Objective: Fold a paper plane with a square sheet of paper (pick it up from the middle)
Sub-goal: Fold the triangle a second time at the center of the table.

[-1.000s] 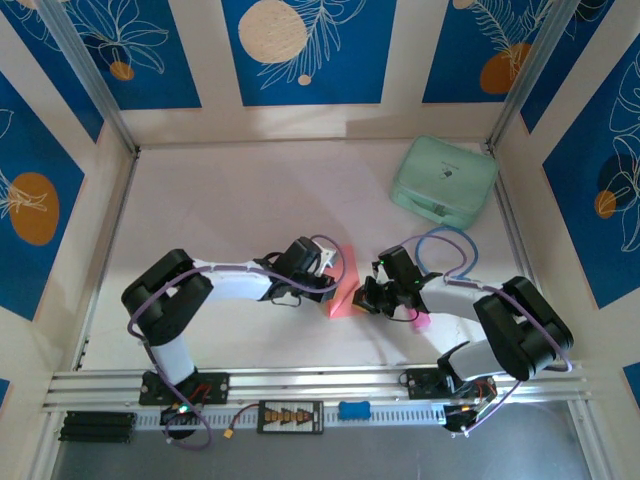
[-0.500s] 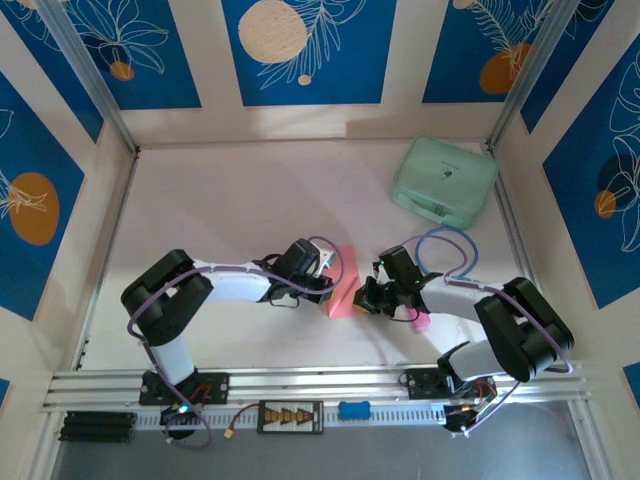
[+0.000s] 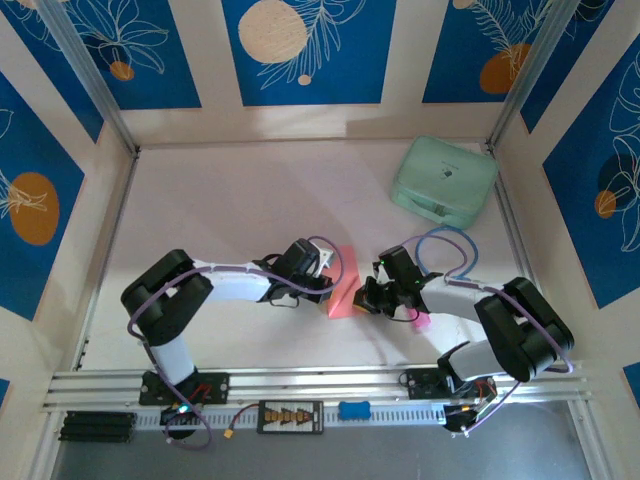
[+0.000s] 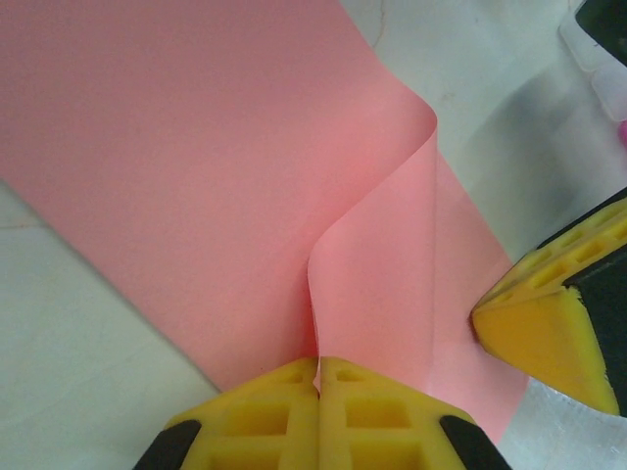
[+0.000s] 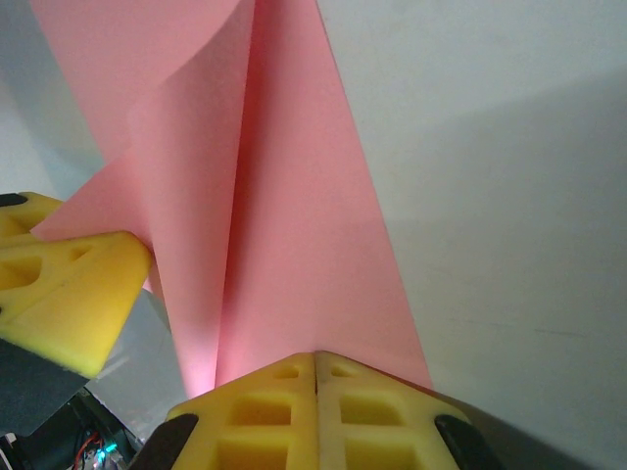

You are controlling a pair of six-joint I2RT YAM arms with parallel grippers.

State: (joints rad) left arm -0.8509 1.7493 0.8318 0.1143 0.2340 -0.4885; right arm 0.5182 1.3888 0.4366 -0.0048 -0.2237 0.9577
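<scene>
Both ends of the square sheet of paper (image 3: 346, 291) were pinched. We saw the left gripper (image 4: 318, 368) closed tight on a raised crease in it, and the right gripper (image 5: 315, 360) clamped on the opposite side. The pink sheet lay buckled between them on the table (image 3: 230, 210), well apart from the mint-green case (image 3: 443, 180).

No legible text; small dark mark on mint-green case (image 3: 444, 180) too tiny to read.
</scene>
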